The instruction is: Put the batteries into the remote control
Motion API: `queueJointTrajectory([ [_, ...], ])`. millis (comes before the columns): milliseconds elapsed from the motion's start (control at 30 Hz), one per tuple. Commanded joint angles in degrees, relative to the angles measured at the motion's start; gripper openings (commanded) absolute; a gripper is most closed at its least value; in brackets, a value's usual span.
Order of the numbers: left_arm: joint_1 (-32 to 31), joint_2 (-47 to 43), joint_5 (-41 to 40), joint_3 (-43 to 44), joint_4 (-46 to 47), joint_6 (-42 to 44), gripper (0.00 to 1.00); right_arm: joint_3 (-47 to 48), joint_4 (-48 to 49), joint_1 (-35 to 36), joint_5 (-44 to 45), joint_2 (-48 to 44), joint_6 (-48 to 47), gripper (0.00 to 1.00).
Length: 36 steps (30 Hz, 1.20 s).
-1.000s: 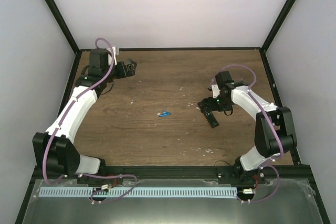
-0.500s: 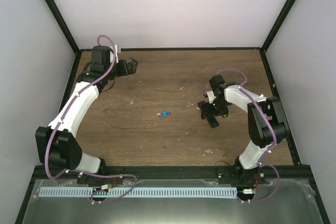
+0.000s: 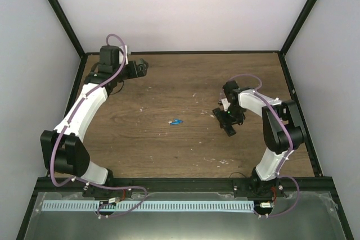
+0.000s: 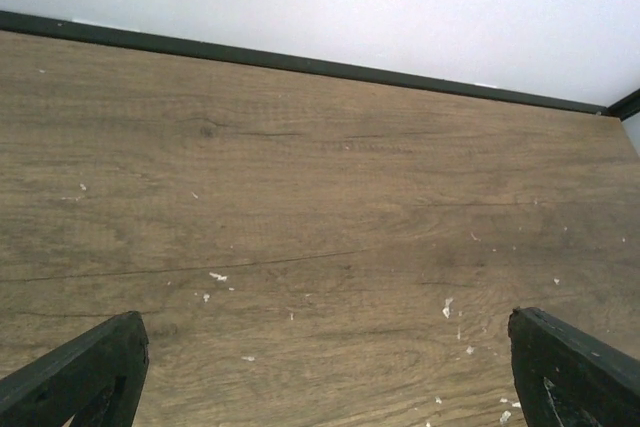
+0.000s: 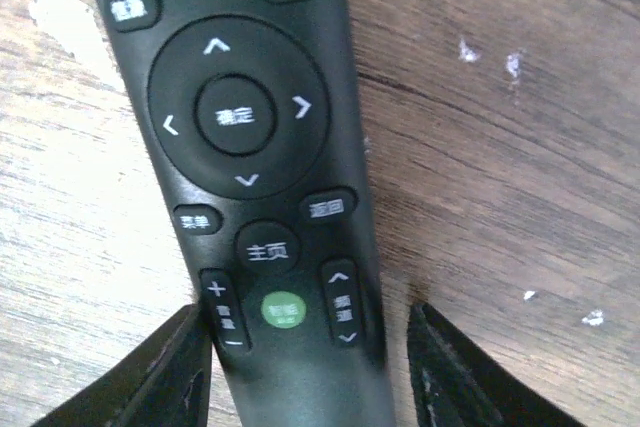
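Brown wood-grain table (image 3: 169,91), white walls around. Slim black plastic remote control (image 5: 240,117) lies buttons-up, right of centre. Right gripper (image 5: 310,372) straddles one end of it, closing: one finger at the edge, the other with a visible gap. Two tiny blue cylindrical batteries (image 3: 177,121) lie mid-table, left of the remote. Left gripper (image 4: 330,377) is at the far-left corner, spread wide, grasping nothing.
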Motion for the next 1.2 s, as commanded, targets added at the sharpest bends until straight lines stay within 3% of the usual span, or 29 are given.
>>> queueJointTrajectory([
  [0,-0.34,1.13,0.64,2.51,-0.45,0.52,0.98,1.23,-0.44,0.89,0.83,2.02,-0.63,0.42],
  [367,-0.32,2.24,7.05,1.49,2.63,-1.62,0.97,4.81,1.56,1.36,-0.40,-1.63,-0.85,0.22],
  [633,-0.41,0.81,18.29,-7.22,17.78,-12.18,0.95,18.60,5.77,8.05,-2.96,-2.66,-0.42,0.16],
  [967,-2.76,1.82,19.34,-8.48,21.13,-14.29,0.93,33.83,9.55,19.77,-5.55,5.37,3.03,0.16],
  [1167,-4.22,2.72,19.60,-8.25,21.00,-14.35,0.91,40.34,9.54,22.75,-5.36,9.38,4.64,0.16],
])
